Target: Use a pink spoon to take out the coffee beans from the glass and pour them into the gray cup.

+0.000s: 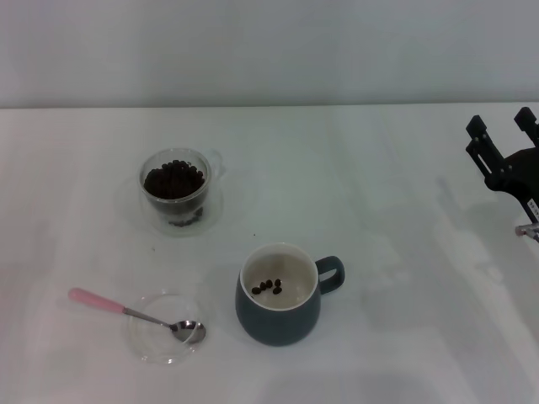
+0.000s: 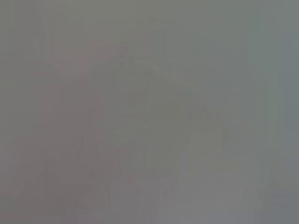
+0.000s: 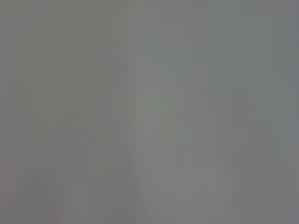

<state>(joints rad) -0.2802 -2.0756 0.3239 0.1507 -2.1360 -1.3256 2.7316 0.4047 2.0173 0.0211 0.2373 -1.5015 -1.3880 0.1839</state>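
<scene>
You have one pink spoon [image 1: 135, 315], one glass [image 1: 175, 188], one gray cup [image 1: 281, 295] and one flat clear dish [image 1: 160, 345] on the white surface [image 1: 379, 185], with a single tool in sight. The glass stands toward the far left on a clear saucer [image 1: 215, 210] and holds a dark heap of coffee beans [image 1: 173, 181], too many for you to count. The gray cup sits nearer you, close to the middle, its loop handle turned to the right, and four or so loose beans [image 1: 268, 287] lie on its cream bottom. The spoon rests at the near left with its metal bowl inside the clear dish and its pink handle pointing away to the left, out over the rim. Your right tool [image 1: 504, 133] hangs at the far right edge of the head view, its two black prongs standing apart with a plain gap between them and nothing held. Everything you need lies well apart from it: the cup is the nearest piece, the glass farther off, and the spoon the farthest, clear across the surface. Your left tool does not show in the head view, and both wrist views give you only a flat gray blur.
</scene>
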